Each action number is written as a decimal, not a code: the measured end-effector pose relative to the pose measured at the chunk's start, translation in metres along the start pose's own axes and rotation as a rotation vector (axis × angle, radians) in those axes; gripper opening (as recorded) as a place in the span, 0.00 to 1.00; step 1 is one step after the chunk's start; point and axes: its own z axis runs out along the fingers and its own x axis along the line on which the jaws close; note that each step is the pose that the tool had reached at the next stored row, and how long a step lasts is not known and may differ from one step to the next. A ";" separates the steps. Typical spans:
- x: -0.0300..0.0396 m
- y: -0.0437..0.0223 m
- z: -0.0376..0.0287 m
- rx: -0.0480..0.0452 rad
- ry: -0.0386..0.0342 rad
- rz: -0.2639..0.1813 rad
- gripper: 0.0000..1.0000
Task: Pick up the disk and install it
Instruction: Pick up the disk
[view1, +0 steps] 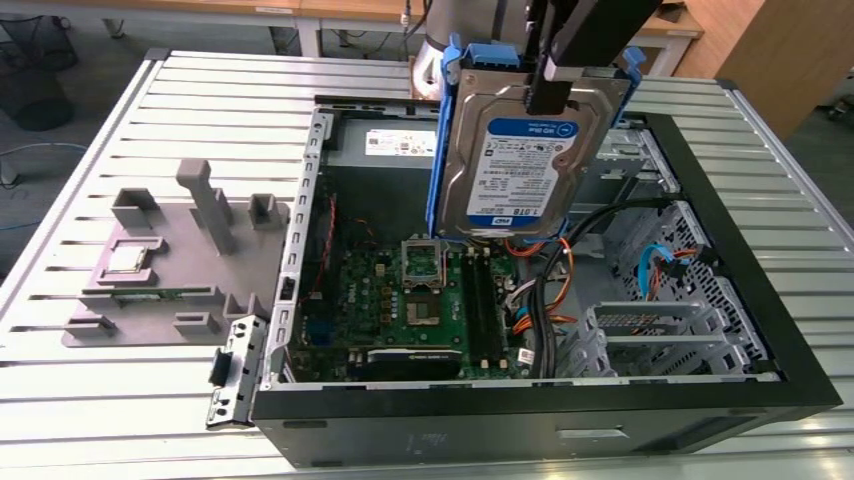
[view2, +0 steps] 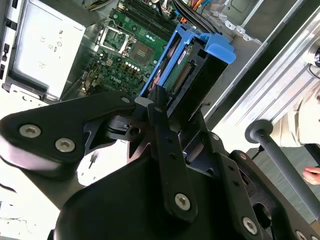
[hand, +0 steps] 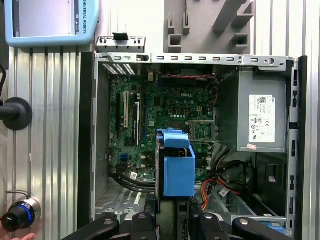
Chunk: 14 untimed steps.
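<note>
The end effector (view1: 546, 92) is clamped on the upper end of the disk (view1: 527, 160) and holds it upright in the air, with its label facing out. The disk hangs over the open computer case (view1: 534, 425), above the motherboard (view1: 400, 300). A grey fixture (view1: 174, 250) lies on the tabletop (view1: 107, 400), to the exterior view's left of the case.

My gripper (hand: 174, 210) clamps the disk (hand: 178, 167), one finger on its labelled face and one on its back. The disk hangs over an open computer case (hand: 87, 150) with a green motherboard (hand: 165, 105) exposed. A grey power-supply box (hand: 260, 117) with a white sticker sits against one case wall. Orange and black cables (hand: 225, 182) lie near the disk. The case rests on a slatted metal table (hand: 45, 150).
</note>
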 end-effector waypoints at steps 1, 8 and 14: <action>0.0000 0.0000 0.0000 0.0000 0.0000 0.000 0.35; 0.0003 0.0000 0.0000 0.0000 0.0000 0.000 0.35; 0.0007 0.0000 0.0000 0.0000 0.0000 0.000 0.35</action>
